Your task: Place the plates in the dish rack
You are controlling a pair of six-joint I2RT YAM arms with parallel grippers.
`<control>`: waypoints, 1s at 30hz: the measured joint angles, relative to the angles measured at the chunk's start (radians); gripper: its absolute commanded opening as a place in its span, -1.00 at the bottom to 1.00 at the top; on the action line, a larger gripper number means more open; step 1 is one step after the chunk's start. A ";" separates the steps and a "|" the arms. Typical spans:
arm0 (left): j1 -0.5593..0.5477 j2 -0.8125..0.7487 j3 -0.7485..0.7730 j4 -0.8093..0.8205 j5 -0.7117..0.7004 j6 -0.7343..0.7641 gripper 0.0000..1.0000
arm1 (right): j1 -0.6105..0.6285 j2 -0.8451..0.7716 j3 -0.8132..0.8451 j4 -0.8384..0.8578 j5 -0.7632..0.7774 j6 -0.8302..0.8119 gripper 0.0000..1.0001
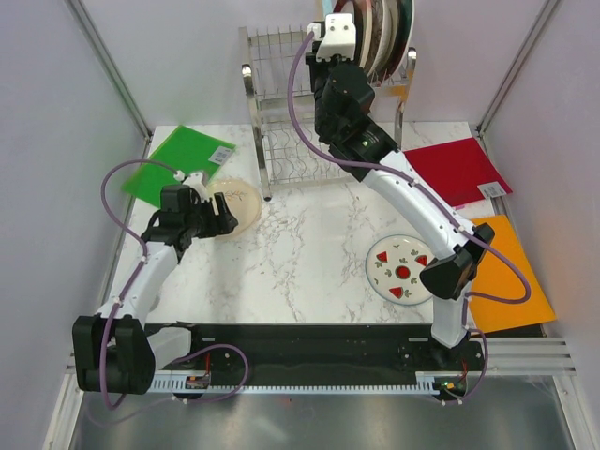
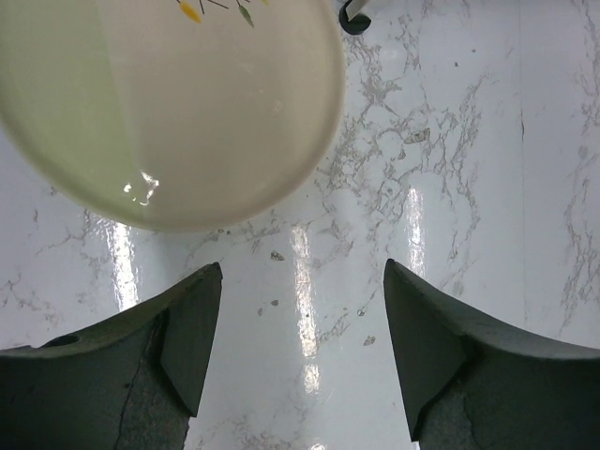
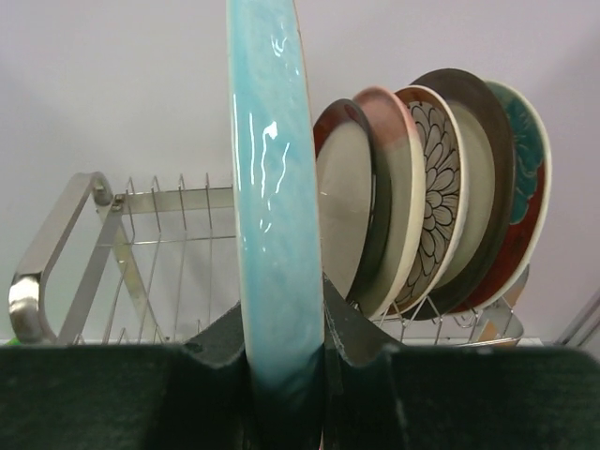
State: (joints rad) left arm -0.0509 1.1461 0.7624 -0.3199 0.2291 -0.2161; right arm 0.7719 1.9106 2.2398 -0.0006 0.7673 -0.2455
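Observation:
My right gripper [image 3: 286, 323] is shut on the edge of a light-blue plate [image 3: 272, 187] and holds it upright over the top tier of the chrome dish rack [image 3: 56, 253], just left of several plates [image 3: 441, 187] standing in its slots. A cream plate with a leaf sprig [image 1: 239, 204] lies flat on the table at the left. My left gripper [image 1: 220, 214] hangs open low over the marble at that plate's near edge [image 2: 187, 112], with nothing between its fingers [image 2: 192, 328]. A white plate with watermelon slices [image 1: 401, 268] lies flat to the right, beside the right arm.
A green mat [image 1: 187, 161] lies at the back left, a red mat [image 1: 457, 169] at the back right and an orange mat [image 1: 506, 272] at the right edge. The rack [image 1: 281, 103] stands against the back wall. Metal frame posts rise at both sides.

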 measured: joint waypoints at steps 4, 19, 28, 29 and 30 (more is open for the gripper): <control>0.000 0.000 -0.026 0.015 0.016 -0.003 0.51 | -0.007 0.013 0.013 0.024 0.030 -0.020 -1.00; 0.000 0.003 -0.051 0.068 0.045 -0.020 0.51 | -0.089 0.072 0.054 -0.002 -0.033 0.010 -1.00; 0.000 0.050 -0.055 0.094 0.060 -0.023 0.50 | -0.112 0.146 0.110 -0.069 -0.107 0.013 -1.00; 0.000 0.057 -0.055 0.095 0.061 -0.023 0.50 | -0.117 0.150 0.117 -0.076 -0.114 0.014 -1.00; 0.000 0.062 -0.055 0.096 0.061 -0.023 0.50 | -0.121 0.155 0.123 -0.082 -0.121 0.014 -1.00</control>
State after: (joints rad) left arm -0.0509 1.2079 0.7074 -0.2241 0.2901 -0.2390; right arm 0.6506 2.0655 2.3627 -0.0826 0.6464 -0.2310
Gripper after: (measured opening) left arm 0.755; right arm 0.248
